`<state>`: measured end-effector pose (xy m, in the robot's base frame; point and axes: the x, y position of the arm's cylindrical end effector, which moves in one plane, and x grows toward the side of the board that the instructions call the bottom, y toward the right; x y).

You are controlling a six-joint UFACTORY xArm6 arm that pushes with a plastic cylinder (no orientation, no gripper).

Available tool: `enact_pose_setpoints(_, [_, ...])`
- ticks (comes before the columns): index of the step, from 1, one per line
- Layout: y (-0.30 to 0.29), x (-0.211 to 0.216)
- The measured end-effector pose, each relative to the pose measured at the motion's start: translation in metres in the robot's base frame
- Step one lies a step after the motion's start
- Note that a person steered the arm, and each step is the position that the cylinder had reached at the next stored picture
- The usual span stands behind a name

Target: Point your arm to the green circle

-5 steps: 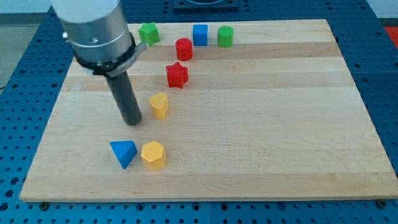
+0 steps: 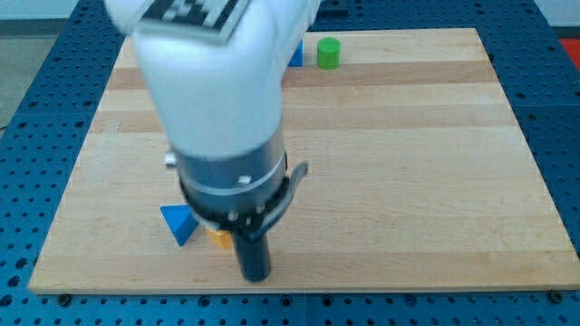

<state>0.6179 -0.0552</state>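
Note:
The green circle point(image 2: 328, 52), a short green cylinder, stands near the view's top edge of the wooden board, right of centre. My tip point(image 2: 255, 276) rests near the board's bottom edge, far below the green circle. The arm's body fills the middle of the view. A blue triangle point(image 2: 179, 223) lies left of my tip. A sliver of a yellow block point(image 2: 218, 238) shows just left of the rod. A corner of a blue block point(image 2: 295, 54) shows left of the green circle. The other blocks are hidden behind the arm.
The wooden board point(image 2: 408, 163) lies on a blue perforated table point(image 2: 36, 109). The board's bottom edge runs just below my tip.
The arm has swung from the board's left side toward the view's bottom centre. It now covers the red, green star and yellow blocks that showed before. My tip sits right of the yellow hexagon.

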Motion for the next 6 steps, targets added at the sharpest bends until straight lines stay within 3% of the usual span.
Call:
enact_pose_setpoints(2, [-0.046, 0.000])
enact_pose_setpoints(5, [-0.051, 0.001])
enact_pose_setpoints(6, [-0.067, -0.017])
